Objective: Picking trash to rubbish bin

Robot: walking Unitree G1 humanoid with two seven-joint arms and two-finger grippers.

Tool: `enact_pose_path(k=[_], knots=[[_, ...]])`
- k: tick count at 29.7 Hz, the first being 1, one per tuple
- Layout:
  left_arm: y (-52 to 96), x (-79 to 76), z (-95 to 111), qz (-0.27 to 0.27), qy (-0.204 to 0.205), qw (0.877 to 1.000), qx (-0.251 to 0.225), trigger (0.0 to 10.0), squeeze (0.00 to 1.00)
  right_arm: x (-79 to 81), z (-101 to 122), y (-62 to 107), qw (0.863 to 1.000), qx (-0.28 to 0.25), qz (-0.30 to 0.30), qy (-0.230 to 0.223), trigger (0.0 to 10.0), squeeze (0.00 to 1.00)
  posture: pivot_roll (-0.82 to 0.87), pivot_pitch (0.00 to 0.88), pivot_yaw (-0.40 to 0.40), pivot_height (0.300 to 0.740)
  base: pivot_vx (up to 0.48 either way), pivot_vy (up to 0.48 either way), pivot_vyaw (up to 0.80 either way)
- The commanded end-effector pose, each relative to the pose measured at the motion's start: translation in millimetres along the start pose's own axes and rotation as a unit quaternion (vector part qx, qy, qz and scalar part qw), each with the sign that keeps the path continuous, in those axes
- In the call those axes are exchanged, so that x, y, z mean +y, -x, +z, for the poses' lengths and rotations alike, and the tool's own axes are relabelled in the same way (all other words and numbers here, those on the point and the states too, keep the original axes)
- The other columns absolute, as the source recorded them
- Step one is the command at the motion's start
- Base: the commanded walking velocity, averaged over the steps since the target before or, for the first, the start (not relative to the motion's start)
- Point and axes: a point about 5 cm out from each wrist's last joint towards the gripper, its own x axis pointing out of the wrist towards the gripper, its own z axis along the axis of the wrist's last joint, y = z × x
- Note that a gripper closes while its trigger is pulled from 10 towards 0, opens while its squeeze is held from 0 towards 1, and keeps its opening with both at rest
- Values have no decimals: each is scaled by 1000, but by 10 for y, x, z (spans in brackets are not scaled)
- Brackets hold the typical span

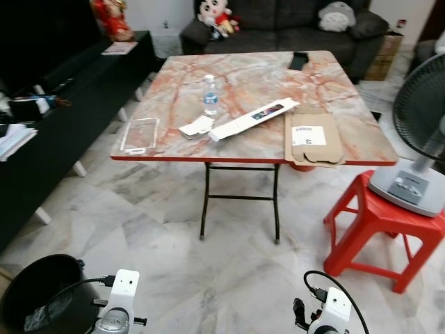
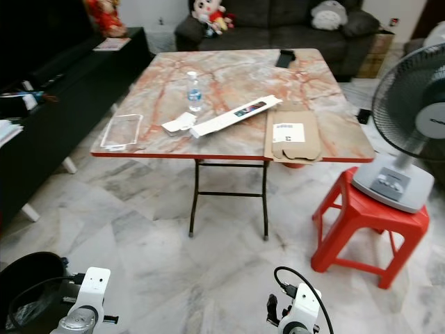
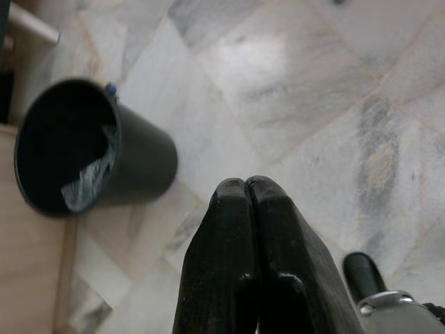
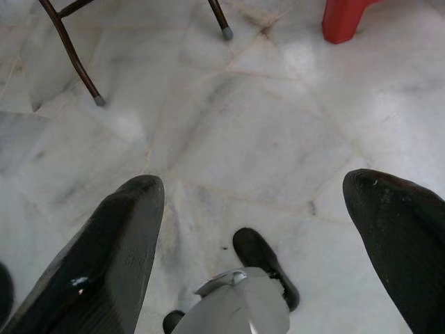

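While both arms hang low, left gripper [image 3: 247, 209] pressed closed, right gripper [image 4: 254, 209] spread wide, trash sits on the table [image 1: 334, 149]: bottle [image 1: 211, 95], cardboard [image 1: 313, 138]. Bin [image 1: 38, 292] waits bottom-left; approach squarely first.

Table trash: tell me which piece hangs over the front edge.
The flat brown cardboard at the front right corner. Its flap juts past the table edge; the bottle, long white box and clear tray all lie fully on top.

Bright, even daylight; glare patches on floor [image 4: 292, 56]; wrist fingers blurred
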Motion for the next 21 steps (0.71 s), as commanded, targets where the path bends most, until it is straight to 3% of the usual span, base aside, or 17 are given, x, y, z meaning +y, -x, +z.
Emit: enact_pose_path(k=[1,4,7,12,13,14,17,18,19,21], knots=[[-15,-20,86,-11,-18,1000,-17,10000,0,68,31,-13,1000,-7,11,2,10000,0,-77,0,69,740,0,0,-800],[-30,-77,224,-24,-31,998,-46,10000,0,88,104,-28,1000,-22,14,1,10000,0,-70,0,60,740,0,0,0],[-45,-132,400,-29,-27,996,-77,10000,0,156,204,-51,998,-39,29,28,10000,0,-69,0,43,740,0,0,0],[-36,-276,899,-57,-6,984,-170,10000,0,385,558,-95,988,-107,79,73,10000,0,-68,0,21,740,0,0,0],[-13,-311,1106,-63,4,976,-210,10000,0,484,724,-97,981,-142,98,94,10000,0,-64,0,16,740,0,0,0],[-3,-319,1172,-64,7,973,-223,10000,0,514,783,-95,978,-154,104,99,10000,0,-61,0,14,740,0,0,0],[37,-251,1457,-46,52,959,-274,10000,0,651,1154,-64,961,-231,115,96,10000,0,-59,0,11,740,0,0,0],[37,-251,1457,-46,52,959,-274,10000,0,651,1154,-64,961,-231,115,96,10000,0,-59,0,11,740,0,0,0],[68,-169,1645,-30,107,947,-301,10000,0,791,1434,-3,942,-290,132,103,10000,0,-61,0,10,740,0,0,0],[98,-120,1783,-29,158,934,-319,10000,0,892,1634,62,926,-334,146,103,10000,0,-63,0,11,740,0,0,0]])
